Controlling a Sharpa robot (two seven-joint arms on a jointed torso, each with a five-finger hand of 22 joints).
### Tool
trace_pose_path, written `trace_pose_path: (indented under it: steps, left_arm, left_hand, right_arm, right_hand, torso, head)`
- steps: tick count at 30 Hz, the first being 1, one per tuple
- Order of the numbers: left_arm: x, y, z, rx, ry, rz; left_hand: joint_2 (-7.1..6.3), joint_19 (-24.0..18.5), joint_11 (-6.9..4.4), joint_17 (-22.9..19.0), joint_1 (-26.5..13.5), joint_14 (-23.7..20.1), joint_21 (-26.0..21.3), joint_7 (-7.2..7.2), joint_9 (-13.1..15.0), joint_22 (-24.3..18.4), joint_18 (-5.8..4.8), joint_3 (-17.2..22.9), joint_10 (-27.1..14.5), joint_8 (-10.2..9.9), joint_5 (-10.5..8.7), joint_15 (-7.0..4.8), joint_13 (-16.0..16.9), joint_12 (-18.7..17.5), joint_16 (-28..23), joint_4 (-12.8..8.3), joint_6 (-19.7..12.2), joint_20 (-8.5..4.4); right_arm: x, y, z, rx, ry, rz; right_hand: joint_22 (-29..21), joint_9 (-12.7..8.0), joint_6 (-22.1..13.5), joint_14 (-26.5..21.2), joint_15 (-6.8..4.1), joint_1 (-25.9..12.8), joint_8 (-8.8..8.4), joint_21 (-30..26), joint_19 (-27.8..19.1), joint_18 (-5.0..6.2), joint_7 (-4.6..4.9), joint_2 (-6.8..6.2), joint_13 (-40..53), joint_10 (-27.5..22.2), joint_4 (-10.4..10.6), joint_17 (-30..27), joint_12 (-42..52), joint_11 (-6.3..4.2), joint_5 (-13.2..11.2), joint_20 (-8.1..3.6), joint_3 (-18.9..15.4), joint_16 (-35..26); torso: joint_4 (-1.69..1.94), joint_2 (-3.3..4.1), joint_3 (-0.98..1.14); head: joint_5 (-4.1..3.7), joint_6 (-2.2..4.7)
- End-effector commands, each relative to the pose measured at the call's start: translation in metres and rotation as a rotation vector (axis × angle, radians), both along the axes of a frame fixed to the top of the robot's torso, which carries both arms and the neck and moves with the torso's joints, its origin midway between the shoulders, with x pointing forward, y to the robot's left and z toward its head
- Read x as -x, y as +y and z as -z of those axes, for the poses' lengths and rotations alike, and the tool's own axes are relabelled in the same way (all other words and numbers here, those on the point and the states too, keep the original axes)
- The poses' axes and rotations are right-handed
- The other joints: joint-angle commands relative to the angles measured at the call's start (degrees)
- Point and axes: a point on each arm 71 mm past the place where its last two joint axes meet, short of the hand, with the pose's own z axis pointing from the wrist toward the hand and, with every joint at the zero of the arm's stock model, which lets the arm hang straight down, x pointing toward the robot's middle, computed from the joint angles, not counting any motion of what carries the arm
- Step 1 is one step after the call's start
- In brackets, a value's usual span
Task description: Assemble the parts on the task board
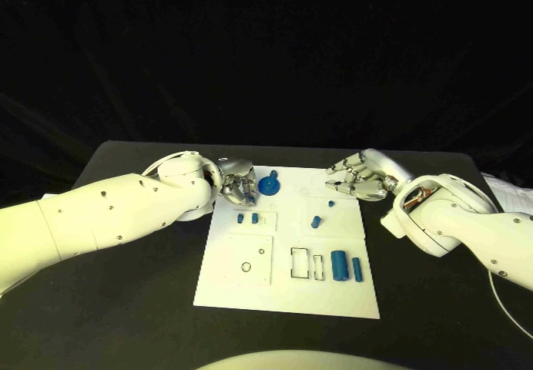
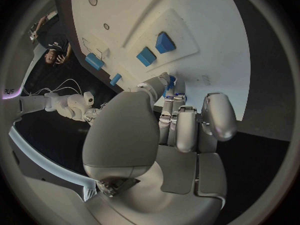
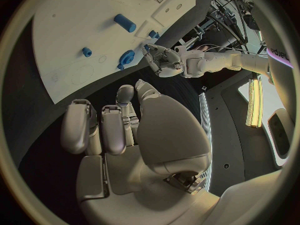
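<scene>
The white task board [image 1: 289,285] lies in the middle of the table. At its far edge stands a blue round part [image 1: 270,185] with a knob. My left hand [image 1: 236,186] is right beside it with curled fingers. In the left wrist view a separate small blue piece [image 2: 170,83] sits pinched between thumb and fingertips, and the right wrist view shows the left hand [image 3: 165,60] beside the round part [image 3: 127,59]. My right hand [image 1: 356,179] hovers over the board's far right corner, fingers curled in, holding nothing. Two small blue blocks [image 1: 246,219] and two blue cylinders [image 1: 347,267] rest on the board.
A small blue peg [image 1: 331,204] and a short blue piece [image 1: 316,223] stand near the board's middle right. Empty rectangular slots [image 1: 306,264] and a ring outline [image 1: 244,267] mark the near half. Black table [image 1: 133,308] surrounds the board; white paper [image 1: 513,193] lies at the far right.
</scene>
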Motion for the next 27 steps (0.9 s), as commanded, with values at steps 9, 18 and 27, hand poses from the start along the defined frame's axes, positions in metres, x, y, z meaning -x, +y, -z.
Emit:
trace_pose_path:
  steps: [9, 18, 27]
  left_arm:
    - [0.0023, -0.0027, 0.0036, -0.034, 0.03, 0.021]
    - [0.0021, -0.0034, 0.0042, -0.035, 0.03, 0.02]
    - [0.0014, -0.0049, 0.0044, -0.028, 0.022, 0.016]
  left_hand:
    - [0.18, -0.2, -0.16, 0.1, -0.4, 2.6, 0.3, -0.17, 0.0, 0.2, -1.01, -0.3, 0.6, -0.2, -0.06, 0.18, 0.2, -0.4, 0.1, -0.2, 0.6, 0.37]
    - [0.03, -0.2, -0.16, 0.1, -0.5, 2.6, 0.3, -0.17, 0.0, 0.2, -0.99, -0.5, 0.6, -0.3, -0.1, 0.14, 0.2, -0.5, 0.1, -0.3, 0.6, 0.35]
    - [-0.68, -0.4, 1.11, -0.3, -1.4, 2.5, 0.2, 1.21, -1.5, 0.3, -1.07, -0.6, -1.5, -3.4, -0.02, 1.1, -0.2, -2.7, 0.2, 0.0, -3.6, 0.95]
  right_arm:
    - [0.0005, 0.0012, 0.0004, 0.004, 0.001, -0.014]
    - [0.0003, 0.0012, 0.0005, 0.004, 0.001, -0.014]
    - [0.0001, 0.0016, 0.0008, 0.004, 0.002, -0.015]
  right_hand:
    - [0.0, 0.0, 0.5, 2.5, 0.12, 0.1, 0.12, -0.3, -0.3, 0.95, 0.14, 0.38, -0.1, -0.4, 0.4, 0.1, 0.2, -0.06, 0.3, -0.07, 0.0, -0.2]
    - [0.0, 0.0, 0.5, 2.5, 0.12, 0.1, 0.12, -0.3, -0.3, 0.95, 0.15, 0.39, -0.1, -0.4, 0.4, 0.1, 0.3, -0.06, 0.3, -0.07, 0.0, -0.2]
    - [0.0, 0.0, 0.5, 2.5, 0.12, 0.1, 0.12, -0.3, -0.3, 0.95, 0.15, 0.39, -0.1, -0.4, 0.4, 0.1, 0.3, -0.06, 0.3, -0.07, 0.0, -0.2]
  torso:
    - [0.02, 0.01, -0.01]
    - [0.03, 0.01, -0.02]
    - [0.02, 0.01, -0.02]
  head:
    - [0.0, -0.09]
    - [0.01, -0.15]
    - [-0.05, -0.15]
